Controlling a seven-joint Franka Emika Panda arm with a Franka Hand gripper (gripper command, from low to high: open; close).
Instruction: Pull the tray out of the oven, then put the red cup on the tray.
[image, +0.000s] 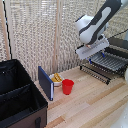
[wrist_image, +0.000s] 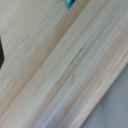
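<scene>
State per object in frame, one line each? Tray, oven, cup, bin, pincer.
tray: pulled out in front of the oven, nothing on it.
oven: mostly out of frame; door state unclear.
red cup: upright on the table, not on the tray.
black bin: open on top.
pincer: open, above the tray.

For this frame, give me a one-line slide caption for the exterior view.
White robot arm above the dark wire tray pulled out of the toaster oven; small red plastic cup waits on the wooden table.

Oven (image: 119, 50) cut off at the exterior view's right edge, gripper open above the tray, black bin (image: 20, 95) cropped at left, wrist view blurred, showing only counter (wrist_image: 60, 70)
</scene>
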